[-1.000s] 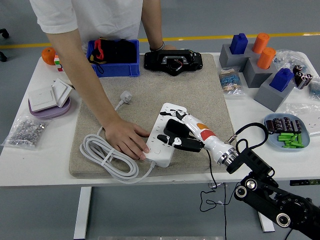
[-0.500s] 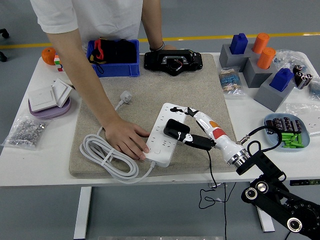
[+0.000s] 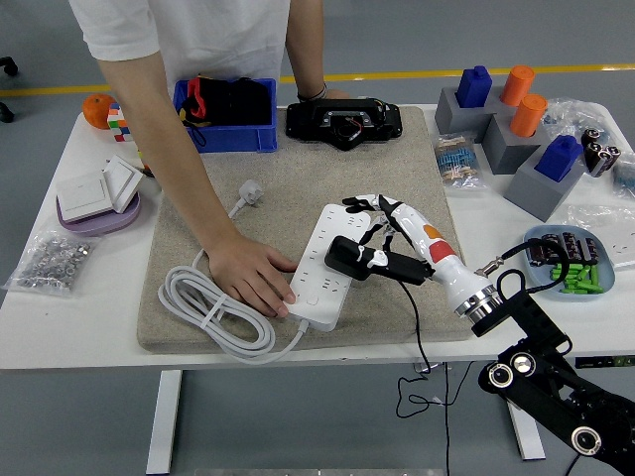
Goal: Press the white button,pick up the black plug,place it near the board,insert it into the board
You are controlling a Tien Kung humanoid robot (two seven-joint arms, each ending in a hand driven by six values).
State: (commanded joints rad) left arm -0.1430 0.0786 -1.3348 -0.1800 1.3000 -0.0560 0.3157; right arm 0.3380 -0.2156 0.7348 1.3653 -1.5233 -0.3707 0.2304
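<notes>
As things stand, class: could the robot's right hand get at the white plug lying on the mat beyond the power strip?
Probably not directly. The right hand is occupied with the black plug, and the person's forearm and hand lie beside the white plug.

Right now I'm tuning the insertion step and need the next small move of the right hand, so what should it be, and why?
Probably lower the hand a little and press the black plug down into the white power strip. The plug sits on the strip's right part, the right hand's open fingers raised above it, and a person's hand steadies the strip's left end. I cannot tell whether the plug is seated.
</notes>
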